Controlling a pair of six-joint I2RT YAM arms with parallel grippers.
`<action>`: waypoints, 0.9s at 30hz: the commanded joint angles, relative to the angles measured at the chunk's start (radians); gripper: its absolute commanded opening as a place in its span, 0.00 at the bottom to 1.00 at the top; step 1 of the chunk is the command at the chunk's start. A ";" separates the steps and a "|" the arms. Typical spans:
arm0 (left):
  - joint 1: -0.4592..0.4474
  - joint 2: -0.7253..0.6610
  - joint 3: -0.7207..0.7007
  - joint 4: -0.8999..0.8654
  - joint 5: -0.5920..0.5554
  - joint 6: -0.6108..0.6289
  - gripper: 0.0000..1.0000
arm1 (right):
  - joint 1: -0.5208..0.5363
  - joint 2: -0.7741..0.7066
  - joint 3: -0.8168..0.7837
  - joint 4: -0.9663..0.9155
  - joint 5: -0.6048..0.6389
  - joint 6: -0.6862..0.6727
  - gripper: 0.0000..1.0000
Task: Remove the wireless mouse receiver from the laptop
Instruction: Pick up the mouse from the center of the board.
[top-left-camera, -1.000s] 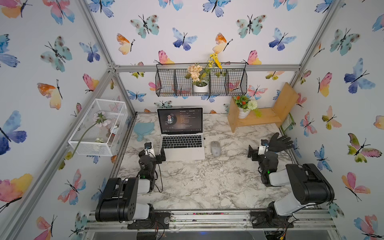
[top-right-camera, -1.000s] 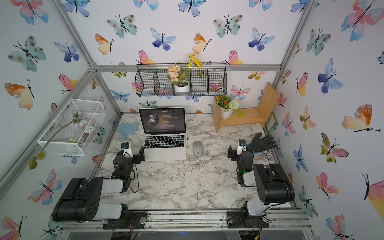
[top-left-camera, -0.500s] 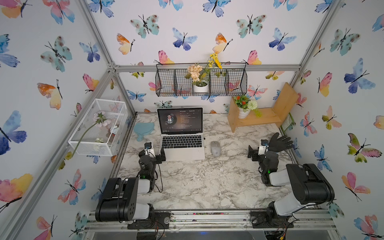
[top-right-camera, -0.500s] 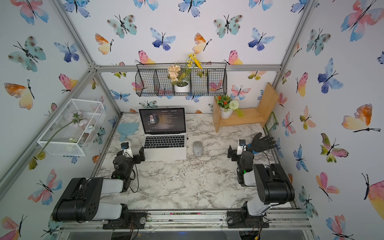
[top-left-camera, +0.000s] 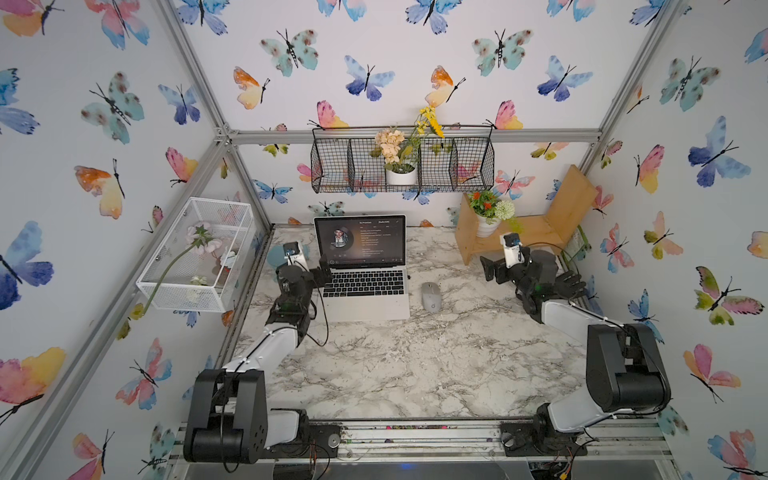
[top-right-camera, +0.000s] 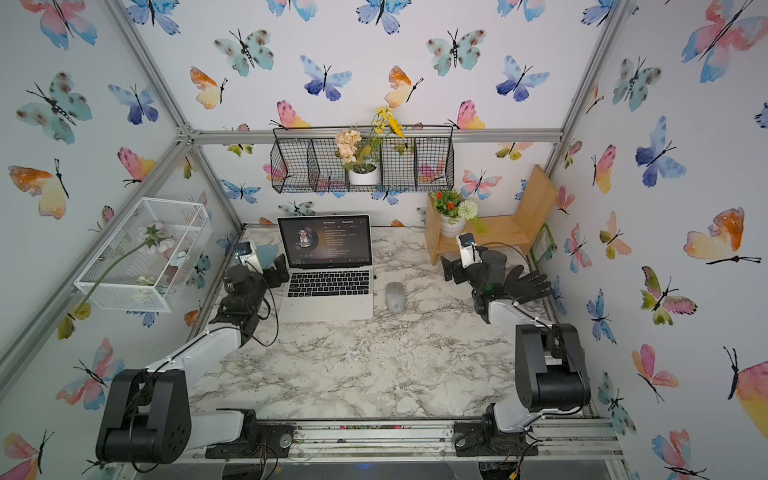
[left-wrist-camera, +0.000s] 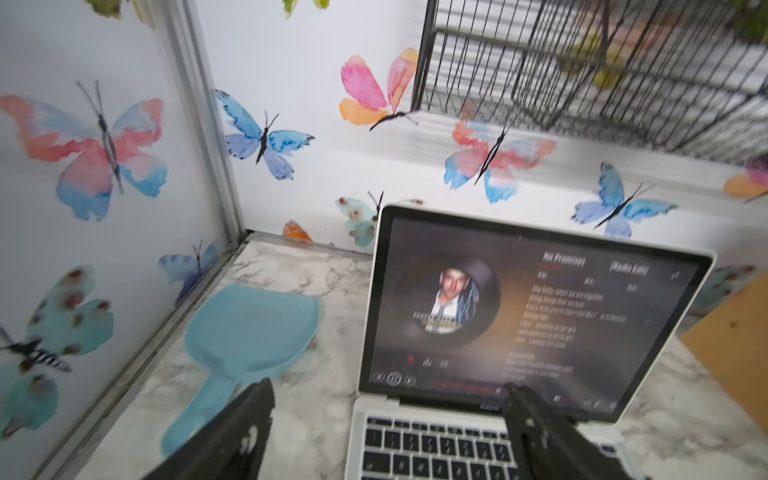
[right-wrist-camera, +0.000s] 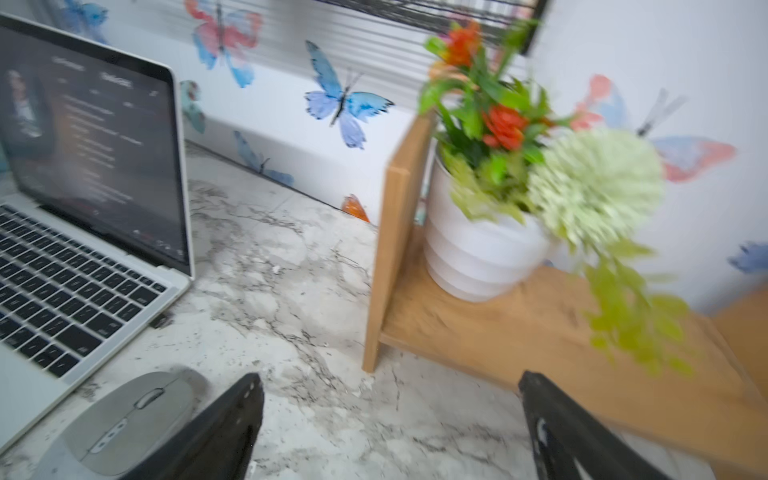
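While neither holds anything, right gripper (right-wrist-camera: 390, 377): jaws wide apart, near wooden shelf (right-wrist-camera: 498, 332), well apart from receiver.
Left gripper (left-wrist-camera: 388, 388): jaws apart, at laptop's (top-left-camera: 365, 307) left edge.
Wireless mouse receiver (right-wrist-camera: 160, 322): plugged in laptop's right side, near grey mouse (top-left-camera: 431, 296).
Progress: nothing done; reach, pinch, pull all left.

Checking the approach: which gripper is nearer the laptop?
Left. The left gripper hangs over the left edge of the laptop; the right gripper is off to its right, beyond the mouse.
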 joint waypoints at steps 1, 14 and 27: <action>0.034 0.148 0.179 -0.443 0.224 -0.080 0.90 | 0.050 0.128 0.153 -0.433 -0.168 -0.266 0.99; 0.011 0.283 0.229 -0.603 0.336 -0.087 0.83 | 0.216 0.434 0.633 -0.861 -0.023 -0.232 0.92; 0.002 0.033 -0.042 -0.340 0.247 -0.180 0.88 | 0.530 0.240 0.260 -0.629 0.531 0.587 0.98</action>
